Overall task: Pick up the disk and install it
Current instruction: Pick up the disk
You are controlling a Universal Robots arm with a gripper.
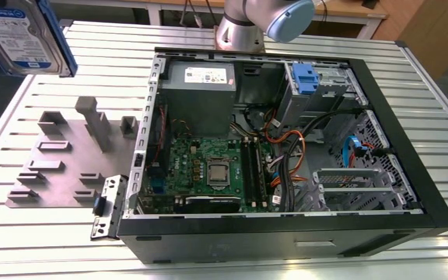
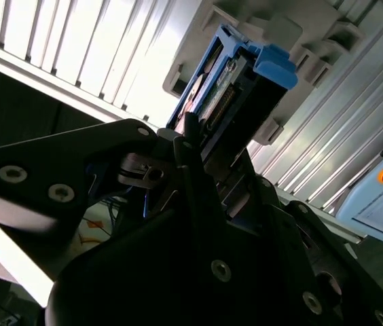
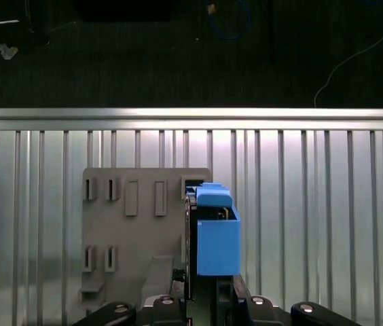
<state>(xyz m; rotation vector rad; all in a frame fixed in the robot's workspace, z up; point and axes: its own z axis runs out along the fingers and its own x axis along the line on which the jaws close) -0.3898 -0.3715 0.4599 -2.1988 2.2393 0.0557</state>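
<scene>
Disk (image 1: pixel 18 35) is hanging in the upper left of the exterior view, label side facing the camera and well clear of the slatted table (image 1: pixel 21 245). The gripper (image 2: pixel 195 146) is clamping it. In the second wrist view the jaws are closing on the drive's two flat faces at its near end, and the rest of the body and the blue carrier tab (image 2: pixel 273 64) are sticking out beyond the fingertips. My read is that this grasp is leaving the far end free to lead.

In the first wrist view the disk (image 3: pixel 215 238) is showing edge-on at lower centre, over the grey fixture plate (image 3: pixel 137 231) and not touching it. The plate's empty slots look made for standing parts upright.

The computer case (image 1: pixel 286 239) is lying on its side with its panel off. That is exposing the metal drive cage (image 1: pixel 349 186) at lower right, well apart from the disk.
</scene>
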